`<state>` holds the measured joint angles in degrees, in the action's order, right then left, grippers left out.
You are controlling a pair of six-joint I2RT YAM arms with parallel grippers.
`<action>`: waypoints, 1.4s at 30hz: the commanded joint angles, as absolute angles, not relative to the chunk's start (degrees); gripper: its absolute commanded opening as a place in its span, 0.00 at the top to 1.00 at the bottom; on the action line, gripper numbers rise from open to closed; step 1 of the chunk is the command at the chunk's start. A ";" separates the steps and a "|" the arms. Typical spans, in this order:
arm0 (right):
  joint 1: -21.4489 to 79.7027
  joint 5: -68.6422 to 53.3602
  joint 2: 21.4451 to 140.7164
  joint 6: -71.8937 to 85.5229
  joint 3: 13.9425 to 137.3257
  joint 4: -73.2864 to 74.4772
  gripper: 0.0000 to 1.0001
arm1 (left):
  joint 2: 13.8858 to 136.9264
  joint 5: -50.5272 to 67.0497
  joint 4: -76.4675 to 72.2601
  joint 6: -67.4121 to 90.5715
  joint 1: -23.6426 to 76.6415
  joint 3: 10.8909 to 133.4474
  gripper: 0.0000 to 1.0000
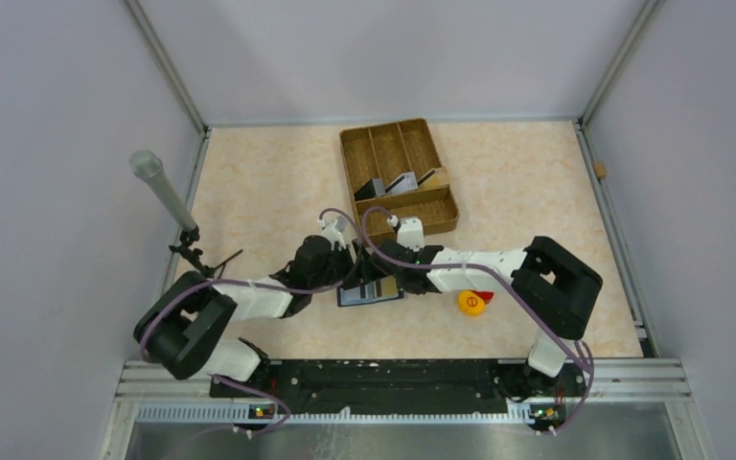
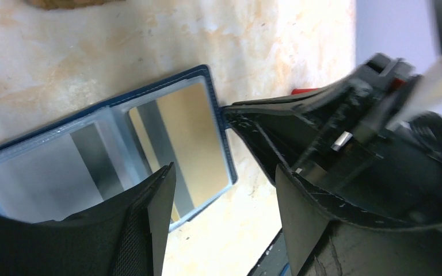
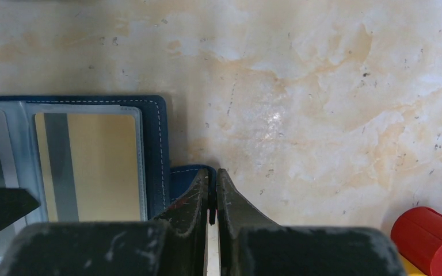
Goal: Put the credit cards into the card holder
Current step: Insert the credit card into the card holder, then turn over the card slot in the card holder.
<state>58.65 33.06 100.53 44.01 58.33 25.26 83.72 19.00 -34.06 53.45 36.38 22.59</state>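
Pale marbled bench [image 1: 537, 192] fills the overhead view, closed in by grey walls. The card holder [image 1: 371, 290] lies open and flat close to the middle of the near edge, its long axis running along that edge. The left gripper [image 1: 345, 271] reaches over its left half and the right gripper [image 1: 390, 280] meets its right end. Three more credit cards [image 1: 402, 182] lean in a brown tray [image 1: 355, 144] at the middle of the far edge, well apart from both grippers. A yellow round piece [image 1: 471, 304] sits just right of the holder.

From the left wrist, that gripper's fingers [image 2: 149, 218] stand wide apart and hold nothing, hovering over the holder's clear pockets. A gold card [image 2: 178, 138] fills the pocket nearer the right arm and a grey card [image 2: 40, 178] fills the other.

From the right wrist, the jaws are closed together with their tips on the holder's snap tab [image 3: 181, 173], which points toward the bench's right edge. Whether they pinch the tab or only press it is unclear.

The next card probably has to come from the tray, straight toward the far edge; the free left gripper looks better placed to fetch it.
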 commanded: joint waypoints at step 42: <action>54.53 23.65 98.50 44.39 49.73 20.33 1.00 | 55.73 12.95 -27.01 52.13 29.15 7.92 0.55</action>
